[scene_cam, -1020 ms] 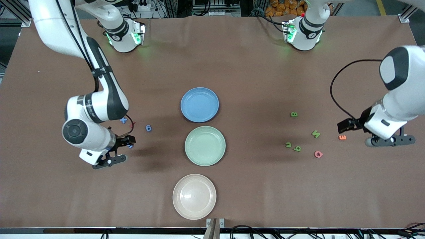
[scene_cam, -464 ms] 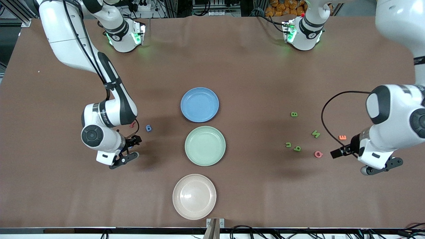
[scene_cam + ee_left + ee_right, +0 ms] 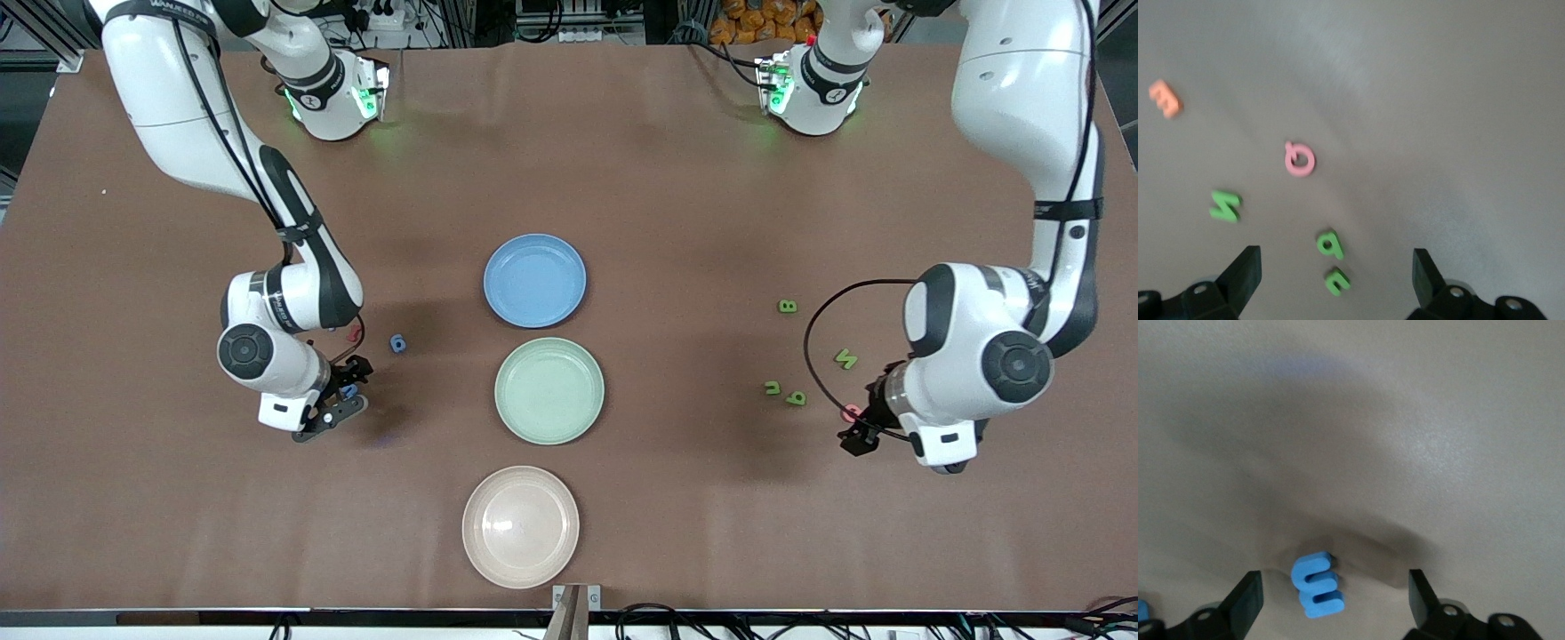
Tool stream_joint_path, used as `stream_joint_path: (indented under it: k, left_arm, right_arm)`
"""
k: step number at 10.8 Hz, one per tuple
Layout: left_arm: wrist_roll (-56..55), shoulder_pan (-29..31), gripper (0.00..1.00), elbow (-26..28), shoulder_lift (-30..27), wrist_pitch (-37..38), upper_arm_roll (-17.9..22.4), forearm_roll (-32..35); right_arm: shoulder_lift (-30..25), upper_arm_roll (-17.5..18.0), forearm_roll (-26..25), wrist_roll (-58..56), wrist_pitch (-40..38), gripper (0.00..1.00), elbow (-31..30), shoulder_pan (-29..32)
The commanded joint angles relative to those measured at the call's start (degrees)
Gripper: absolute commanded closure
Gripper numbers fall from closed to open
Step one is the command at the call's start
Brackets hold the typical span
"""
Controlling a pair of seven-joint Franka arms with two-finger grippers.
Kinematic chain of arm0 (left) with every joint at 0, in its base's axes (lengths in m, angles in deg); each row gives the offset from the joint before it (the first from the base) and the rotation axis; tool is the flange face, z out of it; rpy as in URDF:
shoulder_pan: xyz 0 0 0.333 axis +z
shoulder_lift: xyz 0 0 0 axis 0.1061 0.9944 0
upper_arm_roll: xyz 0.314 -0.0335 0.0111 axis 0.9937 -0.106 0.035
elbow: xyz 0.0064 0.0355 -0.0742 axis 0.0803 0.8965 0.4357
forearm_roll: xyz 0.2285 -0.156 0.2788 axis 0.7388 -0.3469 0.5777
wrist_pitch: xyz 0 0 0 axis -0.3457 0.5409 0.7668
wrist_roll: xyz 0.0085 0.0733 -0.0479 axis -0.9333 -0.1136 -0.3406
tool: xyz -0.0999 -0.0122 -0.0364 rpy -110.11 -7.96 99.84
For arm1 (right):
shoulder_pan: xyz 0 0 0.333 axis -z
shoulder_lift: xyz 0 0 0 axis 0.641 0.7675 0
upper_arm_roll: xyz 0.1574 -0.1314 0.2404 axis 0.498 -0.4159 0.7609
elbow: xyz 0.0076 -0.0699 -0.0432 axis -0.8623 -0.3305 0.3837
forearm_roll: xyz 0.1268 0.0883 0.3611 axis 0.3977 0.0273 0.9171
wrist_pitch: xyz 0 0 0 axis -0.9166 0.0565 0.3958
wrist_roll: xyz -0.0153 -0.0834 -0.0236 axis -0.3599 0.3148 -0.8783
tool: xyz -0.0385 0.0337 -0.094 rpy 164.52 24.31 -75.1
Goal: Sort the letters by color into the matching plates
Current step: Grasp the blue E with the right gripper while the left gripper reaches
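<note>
Hovering low over the brown table (image 3: pixel 676 178), the right hand (image 3: pixel 1328 597) stood with its fingers spread wide on either side of a small blue foam letter (image 3: pixel 1317 585) shaped like an E, which lay flat on the table toward the right arm's end from the pale mint green plate (image 3: pixel 549 390). Nothing was gripped yet. This looked like the pick-up step for a blue piece; the next move would call for lowering, pinching the letter, and carrying it to the mid-blue plate (image 3: pixel 534 280). In the right wrist view the letter's long axis ran roughly away from the camera, square to the line between the two fingers, so the pinch would fall across its narrow width.

Another blue foam piece (image 3: pixel 397 343) lay between that hand and the mid-blue plate. The left hand (image 3: pixel 1337 283), also wide open and empty, hung over the cluster toward the left arm's end from the mint plate: a pink foam Q (image 3: pixel 1300 159), green foam shapes (image 3: pixel 1331 245) and an orange foam E (image 3: pixel 1165 99). The cream-beige plate (image 3: pixel 520 526), like the others, held nothing.
</note>
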Motion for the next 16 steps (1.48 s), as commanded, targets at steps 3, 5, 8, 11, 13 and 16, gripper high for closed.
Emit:
stream_joint_path:
  k: [3, 5, 8, 11, 13, 16]
  left_arm:
    - [-24.38, -2.16, 0.0, -0.89, 4.24, -3.08, 0.13, -0.79]
    - [-26.85, -2.24, 0.0, 1.3, 5.11, -7.13, -0.05, -1.06]
    - [-27.65, -2.77, 0.0, 7.09, 5.21, -14.06, -0.05, -0.8]
    - [-27.83, -3.48, 0.0, 11.06, 5.21, -19.26, 0.04, -0.45]
    - [-27.74, -3.56, 0.0, 12.03, 5.29, -19.36, 0.04, -0.09]
    - [-27.65, -4.35, 0.0, 12.21, 5.73, -19.36, 0.22, 0.08]
  right_arm:
    - [-2.51, 0.53, -0.01, -1.04, 0.25, 0.2, -2.87, 0.74]
    - [-2.33, 0.53, -0.01, -1.04, 0.43, 0.25, -2.87, 0.65]
    - [-2.25, 0.53, -0.01, -1.04, 0.34, 0.48, -2.87, 0.65]
    - [-2.25, 0.53, -0.01, -0.43, -0.01, 1.0, -2.52, 0.56]
    - [-2.51, 0.53, -0.01, 0.01, -0.36, 1.0, -1.99, 0.12]
    - [-2.6, 1.05, 0.08, 2.55, -9.46, 1.0, 3.79, -0.4]
